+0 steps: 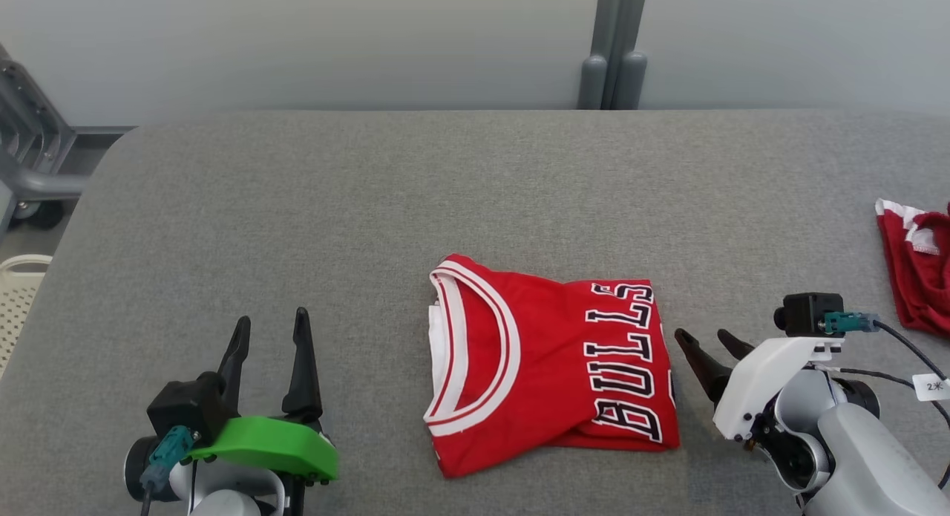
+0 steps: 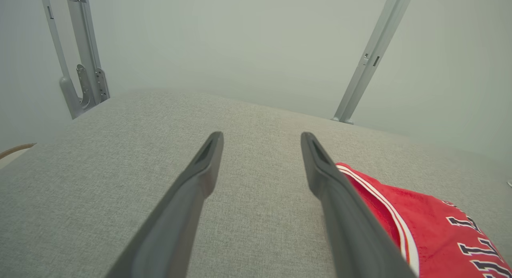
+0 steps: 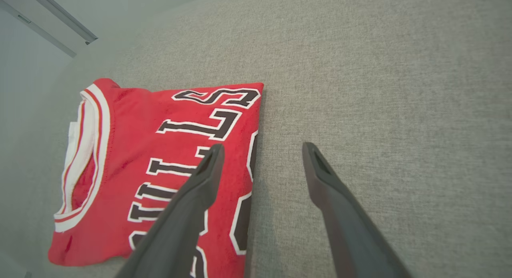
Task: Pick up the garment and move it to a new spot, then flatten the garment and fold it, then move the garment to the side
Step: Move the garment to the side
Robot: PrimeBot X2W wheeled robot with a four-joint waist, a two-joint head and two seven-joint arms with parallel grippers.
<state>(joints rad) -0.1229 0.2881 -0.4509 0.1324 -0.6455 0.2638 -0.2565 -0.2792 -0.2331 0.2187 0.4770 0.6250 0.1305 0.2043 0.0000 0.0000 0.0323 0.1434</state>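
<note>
With left gripper [image 1: 272,317] and right gripper [image 1: 700,333] wide open and empty, pinch all layers of the folded Bulls jersey [image 1: 549,360] at the lettered edge with right gripper only, then shift sideways.

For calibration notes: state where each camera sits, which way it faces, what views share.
Head view: on the head, looking forward and down at the grey table and folded red jersey; left gripper and right gripper show, open.
Left wrist view: on that wrist, looking along its fingers across the table toward the wall; jersey collar lower right.
Right wrist view: on that wrist, looking down past its fingers at the jersey's lettering.
Shared: all three show jersey and table.
</note>
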